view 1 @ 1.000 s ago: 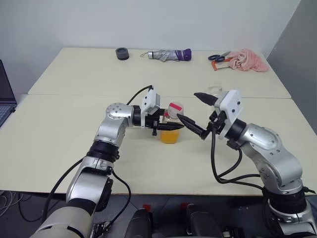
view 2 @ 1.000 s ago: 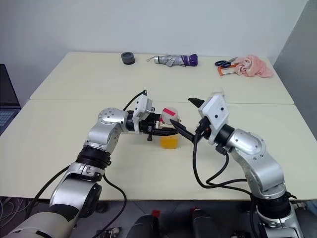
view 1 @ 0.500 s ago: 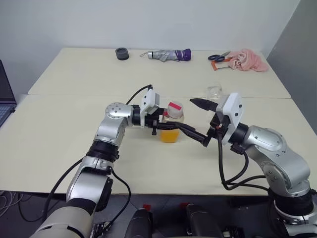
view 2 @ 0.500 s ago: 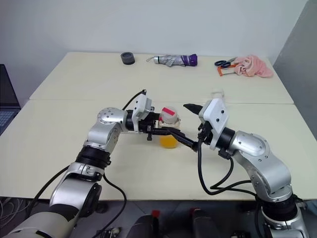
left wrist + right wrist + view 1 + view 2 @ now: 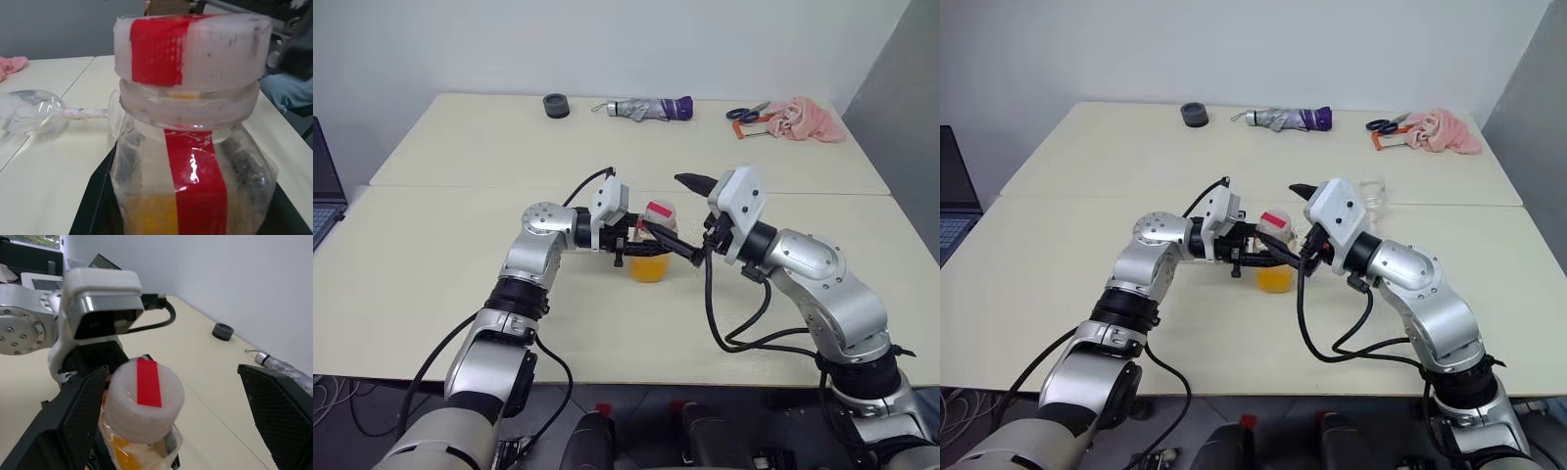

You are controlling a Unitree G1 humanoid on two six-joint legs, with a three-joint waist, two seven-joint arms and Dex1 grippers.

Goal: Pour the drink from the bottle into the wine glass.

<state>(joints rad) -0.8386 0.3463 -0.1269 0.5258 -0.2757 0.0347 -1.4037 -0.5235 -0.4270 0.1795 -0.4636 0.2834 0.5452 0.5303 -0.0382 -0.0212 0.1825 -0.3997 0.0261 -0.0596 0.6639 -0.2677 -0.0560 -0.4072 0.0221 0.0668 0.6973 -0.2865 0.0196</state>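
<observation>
On a cream table (image 5: 460, 284), mid-frame, the left gripper (image 5: 641, 253) is clamping a small clear plastic bottle (image 5: 652, 245) of orange drink (image 5: 649, 268).
The right gripper (image 5: 690, 220) is standing wide open, empty; it should be centring squarely on the red-striped white cap (image 5: 143, 394) before closing.

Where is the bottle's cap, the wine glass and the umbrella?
bottle's cap (image 5: 142, 394), right wrist view, on the red stripe across its top.
wine glass (image 5: 30, 111), left wrist view, on its rounded bowl.
umbrella (image 5: 644, 108), left eye view, on its grey folded middle.
</observation>
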